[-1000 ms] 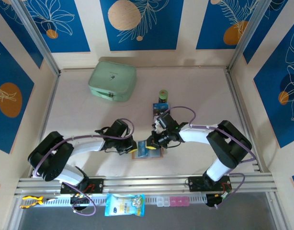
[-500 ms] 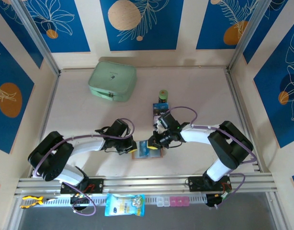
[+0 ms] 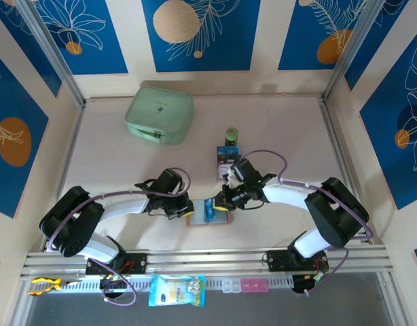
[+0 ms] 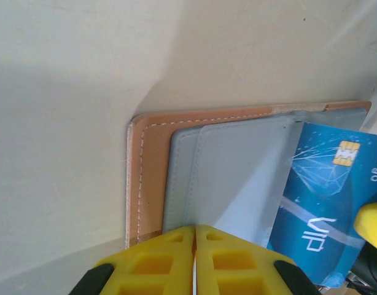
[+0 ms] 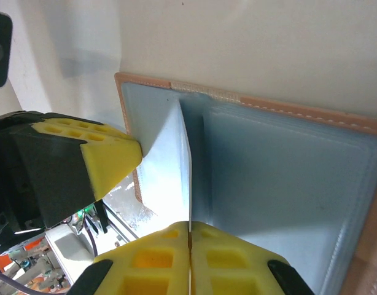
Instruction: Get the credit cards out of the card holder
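Note:
The card holder [image 3: 224, 218] lies open on the table, pinkish-brown rim [image 4: 145, 178] around pale grey-blue panels [image 5: 280, 184]. My left gripper [image 3: 188, 208] is shut, its yellow tips [image 4: 194, 235] pressed down on the holder's left panel. My right gripper [image 3: 217, 202] is shut on a blue credit card [image 3: 210, 210] partly out of a pocket. The card shows a chip and pale print in the left wrist view [image 4: 323, 203]; it stands edge-on between the right fingers [image 5: 190, 184]. Another dark card [image 3: 227, 157] lies on the table behind.
A small green-and-black cylinder [image 3: 231, 134] stands just behind the loose card. The big mint-green case [image 3: 159, 114] sits at the back left. The left gripper's yellow finger [image 5: 108, 157] is close beside the held card. Metal frame rails border the table.
The right arm has shifted a little to the right, drawing the blue card further out of the holder and tilting it up on edge. The left gripper has stayed pressed on the holder.

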Robot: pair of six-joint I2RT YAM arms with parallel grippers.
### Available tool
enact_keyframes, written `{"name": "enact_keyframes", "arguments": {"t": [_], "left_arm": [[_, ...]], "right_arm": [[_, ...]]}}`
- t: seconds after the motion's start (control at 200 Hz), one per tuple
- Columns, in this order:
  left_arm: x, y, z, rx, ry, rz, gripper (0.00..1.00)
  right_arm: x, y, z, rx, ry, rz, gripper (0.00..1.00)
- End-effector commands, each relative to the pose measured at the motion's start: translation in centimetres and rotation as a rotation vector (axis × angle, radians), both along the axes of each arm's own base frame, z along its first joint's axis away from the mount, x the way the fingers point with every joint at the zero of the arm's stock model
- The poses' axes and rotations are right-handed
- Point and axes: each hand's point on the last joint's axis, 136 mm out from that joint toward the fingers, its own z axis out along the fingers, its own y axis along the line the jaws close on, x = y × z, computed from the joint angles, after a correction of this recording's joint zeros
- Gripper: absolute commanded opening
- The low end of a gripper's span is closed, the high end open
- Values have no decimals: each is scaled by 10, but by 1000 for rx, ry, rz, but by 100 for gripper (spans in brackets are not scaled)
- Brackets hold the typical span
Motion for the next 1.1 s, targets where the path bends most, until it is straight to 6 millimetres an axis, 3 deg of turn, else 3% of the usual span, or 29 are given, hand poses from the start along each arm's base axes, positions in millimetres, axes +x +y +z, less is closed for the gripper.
{"name": "enact_keyframes", "arguments": {"t": [0.0, 0.32, 0.69, 1.095], "left_arm": [[-10, 22, -15, 105, 44, 9, 9], [-7, 20, -11, 102, 32, 3, 9], [-2, 14, -6, 88, 23, -12, 9], [2, 6, -3, 64, 20, -25, 10]], "right_arm": [[-8, -14, 1, -36, 4, 10, 8], [-3, -25, 22, -74, -72, 43, 5], [2, -34, 41, -166, -193, 194, 2], [-6, -34, 12, -214, -101, 167, 1]]}}
